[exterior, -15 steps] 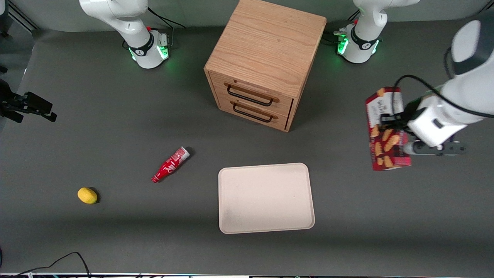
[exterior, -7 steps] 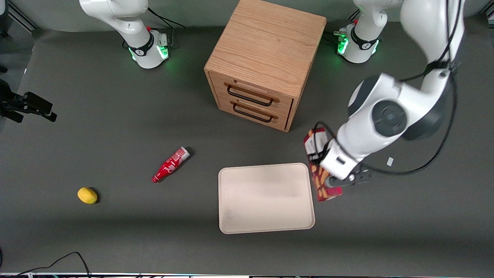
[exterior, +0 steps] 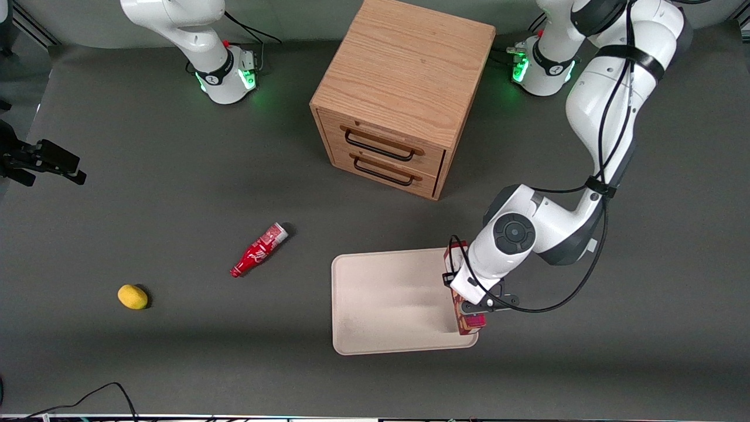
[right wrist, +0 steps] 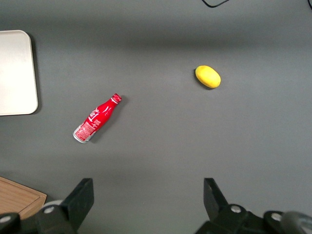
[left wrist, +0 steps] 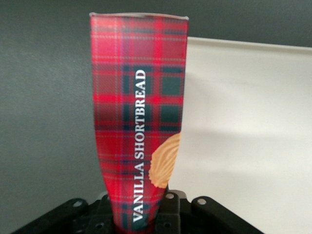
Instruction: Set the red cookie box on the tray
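The left arm's end effector [exterior: 469,299] is over the tray's [exterior: 387,299] edge at the working arm's end of the surface [exterior: 176,193], clenched on the red cookie box [exterior: 463,316]. In the front view the box stands on edge along that tray edge, its long side running toward the front camera, with only its middle part covered by the arm's white wrist and end effector; a strip of red near the cabinet-ward end and the end nearest the camera show. Whether the box rests on the tray or hangs just above it cannot be told.

In the left wrist view the red cookie box [left wrist: 139,122] rises out of the black end effector [left wrist: 141,217], gripped at its near end. Its narrow tartan face reads "VANILLA SHORTBREAD" with part of a golden cookie printed beside the words. The beige tray [left wrist: 243,136] lies on one side of the box and the dark grey surface [left wrist: 44,122] on the other.

The wooden two-drawer cabinet [exterior: 404,94] stands farther from the front camera than the tray, both drawers closed. A small red bottle [exterior: 259,250] lies on its side toward the parked arm's end, and a yellow lemon [exterior: 133,296] sits further that way, well apart from the tray
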Available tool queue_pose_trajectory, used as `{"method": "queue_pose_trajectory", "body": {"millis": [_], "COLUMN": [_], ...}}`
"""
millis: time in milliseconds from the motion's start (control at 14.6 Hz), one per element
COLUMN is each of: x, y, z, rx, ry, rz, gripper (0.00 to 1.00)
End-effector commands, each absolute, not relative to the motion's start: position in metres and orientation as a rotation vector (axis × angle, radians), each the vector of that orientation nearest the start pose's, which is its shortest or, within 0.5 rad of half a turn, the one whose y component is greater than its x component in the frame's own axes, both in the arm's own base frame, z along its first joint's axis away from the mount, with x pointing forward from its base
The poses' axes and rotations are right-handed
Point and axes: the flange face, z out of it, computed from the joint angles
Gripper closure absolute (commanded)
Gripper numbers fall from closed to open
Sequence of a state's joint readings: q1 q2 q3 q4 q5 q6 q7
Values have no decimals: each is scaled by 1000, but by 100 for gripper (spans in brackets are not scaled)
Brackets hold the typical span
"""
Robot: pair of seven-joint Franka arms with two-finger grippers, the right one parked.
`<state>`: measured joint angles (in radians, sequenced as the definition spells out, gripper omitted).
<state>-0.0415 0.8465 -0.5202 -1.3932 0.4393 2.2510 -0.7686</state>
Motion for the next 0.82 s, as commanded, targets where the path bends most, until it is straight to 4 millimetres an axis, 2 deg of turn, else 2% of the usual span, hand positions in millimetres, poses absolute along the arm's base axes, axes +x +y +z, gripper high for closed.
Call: {"method": "queue_pose_trajectory", "body": {"millis": [0, 69, 137, 206, 275, 412, 618, 756], "x": [676, 673, 672, 670, 668, 669, 670, 672], "y": [-314, -315, -315, -315, -315, -315, -314, -311], "z": [259, 254, 250, 248, 245, 245, 253, 271], "rx": [-3193, -3184, -3176, -3172, -3169, -3171, -3167, -3153], "ry": [-223, -213, -200, -194, -191, -192, -201, -240], "rz": [-225, -221, -221, -216, -209, -211, -217, -231], "gripper": [100, 100, 87, 59, 24, 0, 0, 0]}}
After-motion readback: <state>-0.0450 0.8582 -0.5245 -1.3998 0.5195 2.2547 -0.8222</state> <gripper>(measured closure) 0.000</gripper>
